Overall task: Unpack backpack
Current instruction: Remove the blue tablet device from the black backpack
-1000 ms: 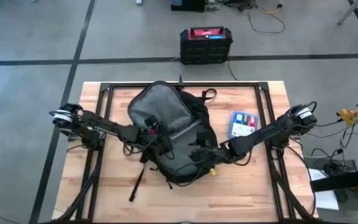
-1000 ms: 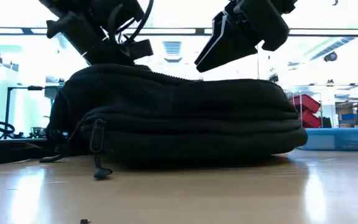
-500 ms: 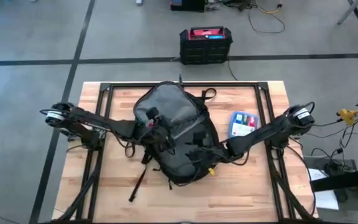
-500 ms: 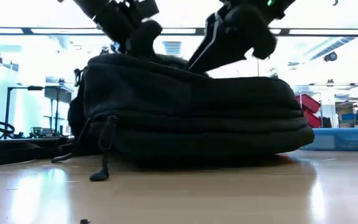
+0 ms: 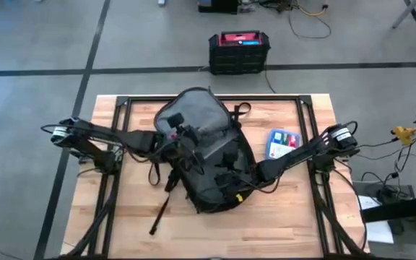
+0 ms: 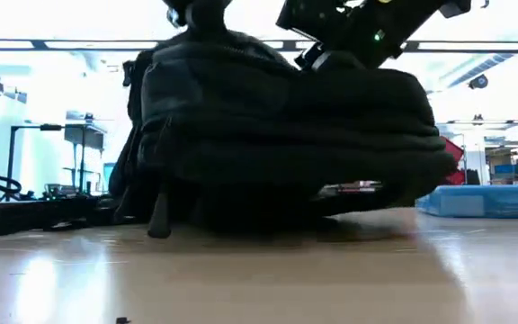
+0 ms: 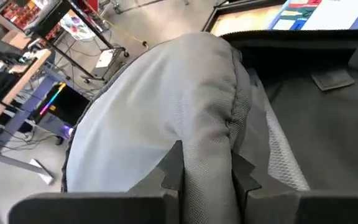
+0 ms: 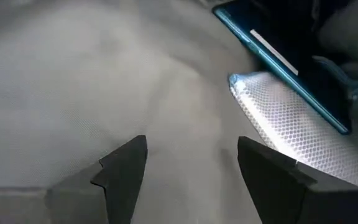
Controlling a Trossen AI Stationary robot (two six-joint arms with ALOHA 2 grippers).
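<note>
The backpack (image 5: 206, 160) lies mid-desk, slightly toward the far edge, flap lifted and grey lining showing. The left gripper (image 7: 206, 171) is pinching a fold of the lining/flap edge, holding the bag's mouth up. The right gripper (image 8: 191, 165) is inside the opening w/ fingers spread, nothing between them; a teal-edged flat item (image 8: 278, 62) and white mesh sit just ahead of it. A blue packet (image 5: 282, 143) lies on the desk toward the right edge. Step in hand, probably: reaching in for the next item (flap held by the other arm). Next move calls for advancing to the teal item, closing on its edge, then pulling out w/o snagging the lining.
</note>
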